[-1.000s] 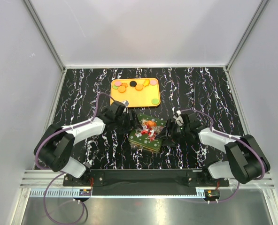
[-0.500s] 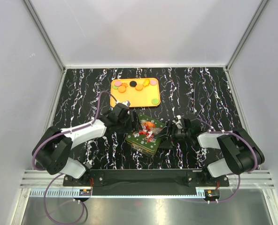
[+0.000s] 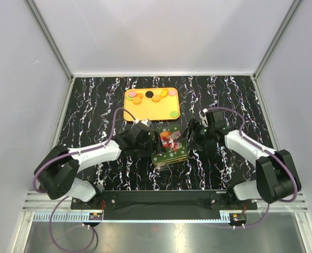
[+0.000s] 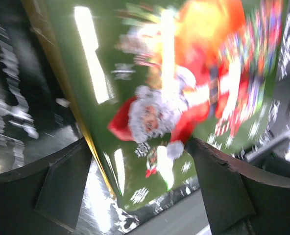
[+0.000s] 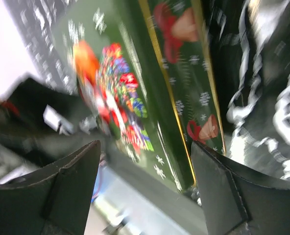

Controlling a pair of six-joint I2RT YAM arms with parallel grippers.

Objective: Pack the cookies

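The cookies [image 3: 156, 98] are small flat discs, mostly orange with a black, two pink and a green one. They lie on an orange tray [image 3: 148, 109] at the back of the table. A green Christmas tin [image 3: 169, 147] with a Santa picture on its lid sits in front of the tray, between both grippers. It fills the left wrist view [image 4: 150, 112] and the right wrist view [image 5: 135, 98]. My left gripper [image 3: 155, 143] is wide open at the tin's left side, one corner of it between the fingers. My right gripper [image 3: 187, 136] is wide open at the tin's right side.
The table top [image 3: 93, 105] is black marble-patterned with grey walls on three sides. The tray stands just behind the tin. Both arms reach inward from the near edge.
The tin has turned and shifted right, now narrower in the top view. My left gripper followed it rightward. My right gripper moved up and back to the tin's far right corner.
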